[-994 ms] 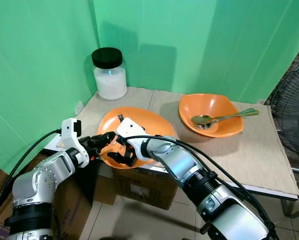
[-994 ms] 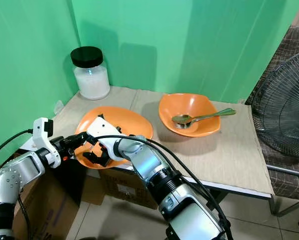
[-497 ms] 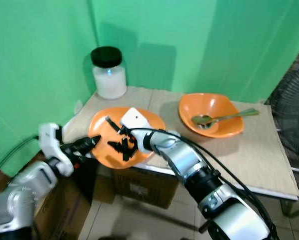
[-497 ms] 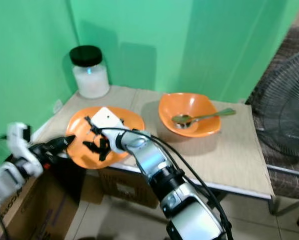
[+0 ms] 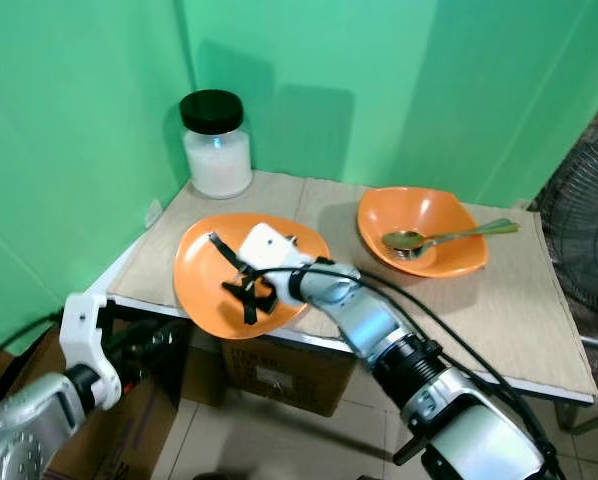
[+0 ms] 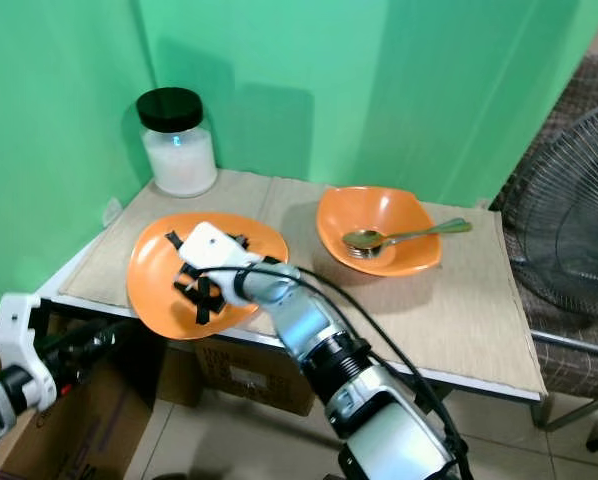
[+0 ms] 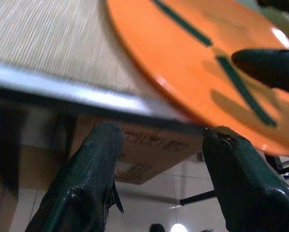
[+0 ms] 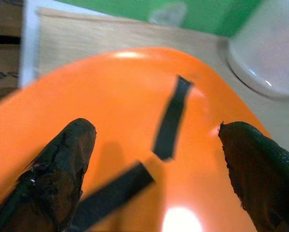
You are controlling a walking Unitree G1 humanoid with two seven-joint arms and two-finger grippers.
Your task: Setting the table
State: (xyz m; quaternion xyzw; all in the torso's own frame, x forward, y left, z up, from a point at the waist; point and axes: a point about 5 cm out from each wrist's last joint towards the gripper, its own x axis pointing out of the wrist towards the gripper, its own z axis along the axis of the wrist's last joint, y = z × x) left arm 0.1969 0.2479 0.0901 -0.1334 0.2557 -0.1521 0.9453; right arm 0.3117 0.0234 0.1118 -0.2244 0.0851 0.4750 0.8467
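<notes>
Right fingers (image 8: 62, 159) spread over orange plate (image 8: 135, 96), jar (image 5: 217, 144) behind

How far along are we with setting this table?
Done: an orange bowl with a spoon in it sits on the table. In hand: the right tool is over the orange plate, which overhangs the table's front edge. The left tool hangs open below that edge. Left: seating the plate fully.

Glossy orange plastic plate (image 5: 204, 275), matt wood-grain tabletop (image 5: 499, 310).

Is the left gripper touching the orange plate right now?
Apart. In the left eye view the left gripper sits below the table edge, clear of the orange plate.
</notes>
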